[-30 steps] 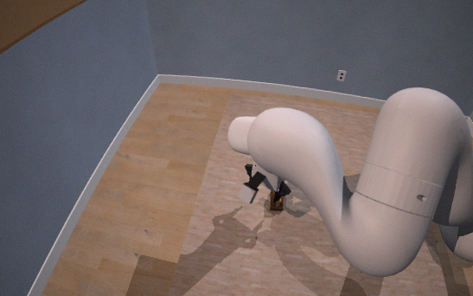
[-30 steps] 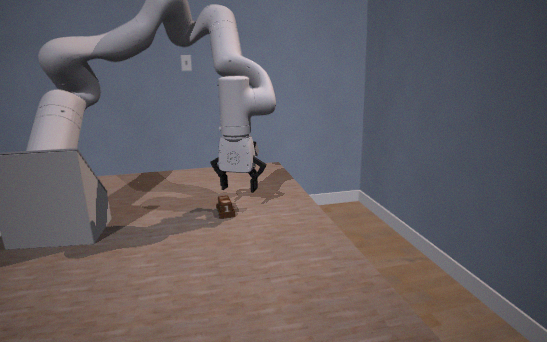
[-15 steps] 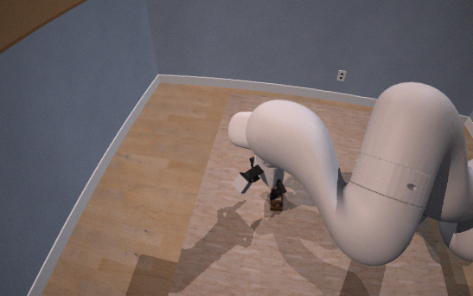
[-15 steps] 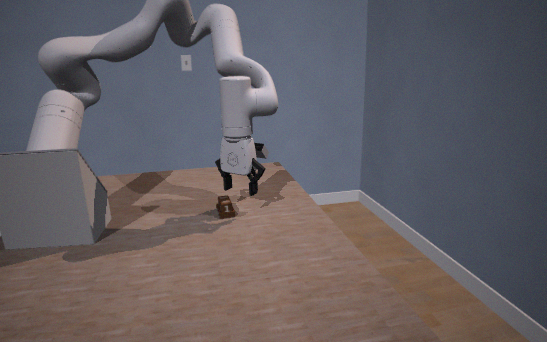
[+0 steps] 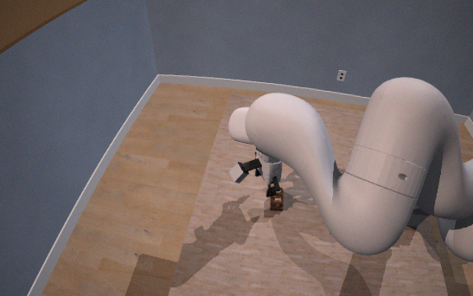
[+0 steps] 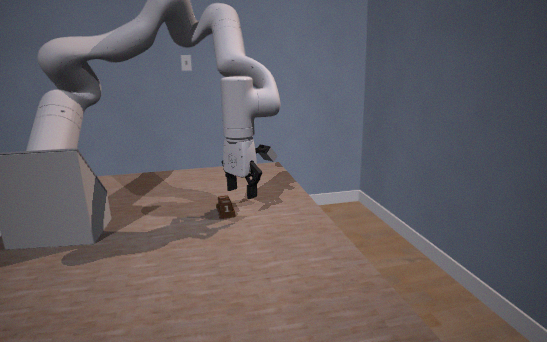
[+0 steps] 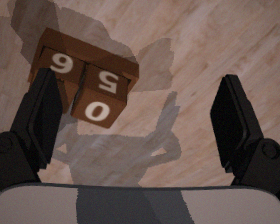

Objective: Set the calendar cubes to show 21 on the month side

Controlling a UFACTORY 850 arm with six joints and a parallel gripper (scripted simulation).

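With fingers spread wide, the black-fingered gripper (image 5: 264, 182) (image 6: 242, 189) (image 7: 138, 90) hangs above open tabletop, the brown wooden calendar tray (image 5: 277, 209) (image 6: 226, 216) (image 7: 93, 47) toward ten o'clock in the wrist view.

Two cubes (image 5: 278, 200) (image 6: 226, 208) (image 7: 102, 102), one tray (image 5: 277, 209) (image 6: 227, 217) (image 7: 88, 46), one arm (image 5: 290, 125) (image 6: 238, 105), one pedestal (image 6: 44, 200), one table (image 5: 250, 260) (image 6: 194, 290) (image 7: 196, 45).

From my exterior feed I've got the tray (image 5: 277, 209) (image 6: 220, 214) (image 7: 98, 56) on the desk (image 5: 258, 264) (image 6: 219, 290) (image 7: 216, 40), nearer its far right corner than the arm's pedestal (image 5: 416, 220) (image 6: 44, 200), which stands left of it. My wrist view puts the two cubes (image 5: 277, 200) (image 6: 226, 208) (image 7: 98, 105) side by side in the tray.
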